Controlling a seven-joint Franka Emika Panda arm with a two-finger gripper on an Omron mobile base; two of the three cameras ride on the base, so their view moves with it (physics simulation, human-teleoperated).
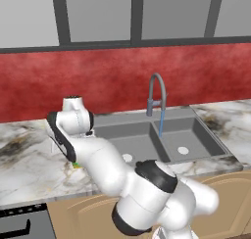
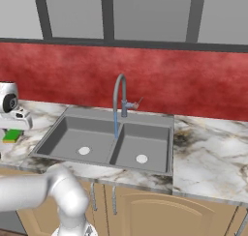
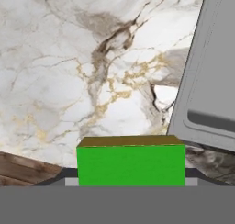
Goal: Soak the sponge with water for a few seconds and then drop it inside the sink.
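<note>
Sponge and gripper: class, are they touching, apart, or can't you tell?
Touching. In the hand view the green sponge sits squeezed between the shut gripper tips, raised above the marble counter beside the sink.

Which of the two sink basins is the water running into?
Neither one clearly. The water falls onto the divider between them.

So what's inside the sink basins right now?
Each basin of the sink shows a white drain on bare grey floor. The water runs down near the divider. The sponge is off over the marble counter.
</note>
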